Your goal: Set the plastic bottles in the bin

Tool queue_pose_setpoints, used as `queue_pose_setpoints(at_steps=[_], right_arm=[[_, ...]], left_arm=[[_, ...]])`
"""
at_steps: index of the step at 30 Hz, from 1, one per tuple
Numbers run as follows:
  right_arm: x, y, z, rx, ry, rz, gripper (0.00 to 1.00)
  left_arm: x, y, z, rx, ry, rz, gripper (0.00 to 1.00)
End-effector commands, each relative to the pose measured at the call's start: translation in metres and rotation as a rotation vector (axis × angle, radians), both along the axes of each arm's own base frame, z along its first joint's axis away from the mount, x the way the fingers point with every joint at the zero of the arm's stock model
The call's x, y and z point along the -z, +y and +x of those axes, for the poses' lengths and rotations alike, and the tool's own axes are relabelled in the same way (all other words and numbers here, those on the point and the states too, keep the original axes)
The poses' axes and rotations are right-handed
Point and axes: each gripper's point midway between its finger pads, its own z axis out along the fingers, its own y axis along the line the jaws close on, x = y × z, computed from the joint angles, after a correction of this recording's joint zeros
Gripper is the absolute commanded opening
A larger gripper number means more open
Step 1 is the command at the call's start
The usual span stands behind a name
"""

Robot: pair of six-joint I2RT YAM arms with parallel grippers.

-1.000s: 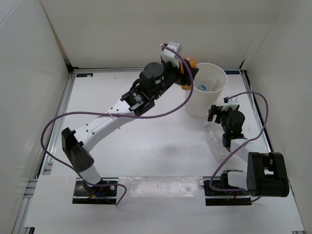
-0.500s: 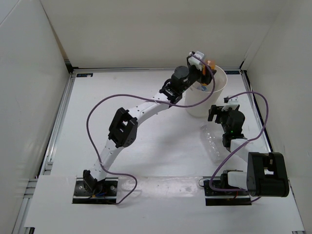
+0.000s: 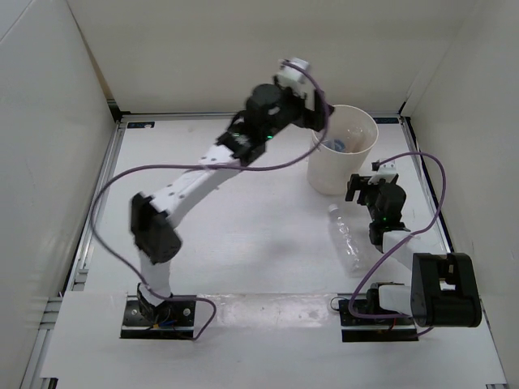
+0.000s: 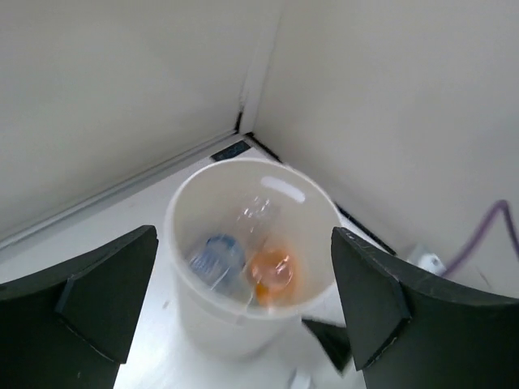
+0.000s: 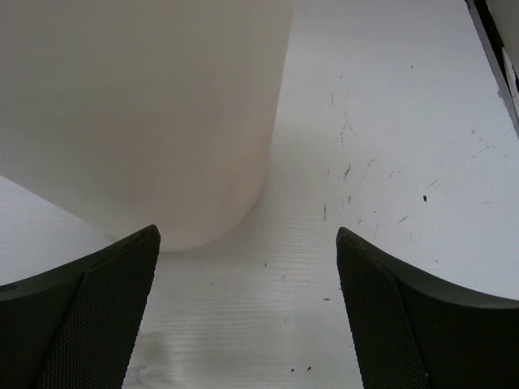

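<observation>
Plainly off-white round bin [image 4: 203, 320], orange bottle [image 4: 272, 271] and blue-labelled bottle [image 4: 215, 256] inside

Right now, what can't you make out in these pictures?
Left wrist view: the orange bottle and blue-labelled bottle inside the bin are blurred; labels unreadable, third clear shape uncertain.
Top view: the orange bottle is only a blurred, pale shape inside the bin.
Right wrist view: the bin cut off by the top and left edges; the clear bottle on the table falls outside it.
</observation>
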Motion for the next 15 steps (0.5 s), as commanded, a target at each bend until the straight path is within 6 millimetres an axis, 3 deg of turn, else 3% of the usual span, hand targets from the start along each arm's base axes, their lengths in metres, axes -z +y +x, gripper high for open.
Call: queue_pose_setpoints(at_steps=[1,2,3,4,5,6,7,8,9,10,11,12,13,14,15], right_arm=[[-0.023,-0.002,0.008,0.047,-0.078,-0.016,0.90],[-0.024,-0.001,0.008,0.051,-0.084,-0.015,0.90],[-0.025,-0.003,0.007,0.070,-0.087,-0.018,0.90],[-0.024,-0.006,0.007,0.089,-0.086,-0.021,0.90],[-0.025,-0.006,0.006,0.111,-0.098,0.000,0.90],[-0.027,-0.018,0.001,0.259,-0.112,-0.020,0.90],[-0.033,-0.018,-0.003,0.302,-0.140,-0.013,0.90],[-0.033,-0.015,-0.010,0.275,-0.194,-0.022,0.90],[-0.032,-0.006,-0.015,0.246,-0.209,-0.041,0.90],[-0.042,-0.008,-0.026,0.228,-0.287,-0.035,0.90],[-0.049,-0.015,-0.034,0.259,-0.332,-0.045,0.90],[-0.060,-0.002,-0.052,0.261,-0.402,0.001,0.90],[-0.070,-0.025,-0.067,0.432,-0.432,0.035,0.90],[-0.066,-0.035,-0.082,0.561,-0.400,0.046,0.90],[-0.079,-0.022,-0.089,0.539,-0.386,0.017,0.90]], left_arm=[[-0.016,0.091,-0.045,-0.076,0.181,0.069,0.99],[-0.049,0.127,-0.068,-0.130,0.143,0.043,0.99],[-0.023,0.142,-0.082,-0.143,0.205,0.136,0.99],[0.016,0.167,-0.098,-0.189,0.264,0.206,0.99],[0.006,0.193,-0.113,-0.245,0.245,0.194,0.99],[0.023,0.208,-0.125,-0.270,0.287,0.229,0.99],[0.053,0.235,-0.141,-0.330,0.319,0.268,0.99],[0.048,0.257,-0.153,-0.375,0.303,0.248,0.99],[0.058,0.278,-0.168,-0.417,0.315,0.245,0.99],[0.075,0.289,-0.176,-0.434,0.337,0.274,0.99],[0.076,0.296,-0.182,-0.443,0.332,0.270,0.99],[0.068,0.317,-0.195,-0.475,0.291,0.230,0.99],[0.080,0.325,-0.201,-0.484,0.298,0.273,0.99],[0.081,0.331,-0.206,-0.492,0.292,0.278,0.99],[0.075,0.347,-0.211,-0.538,0.264,0.253,0.99]])
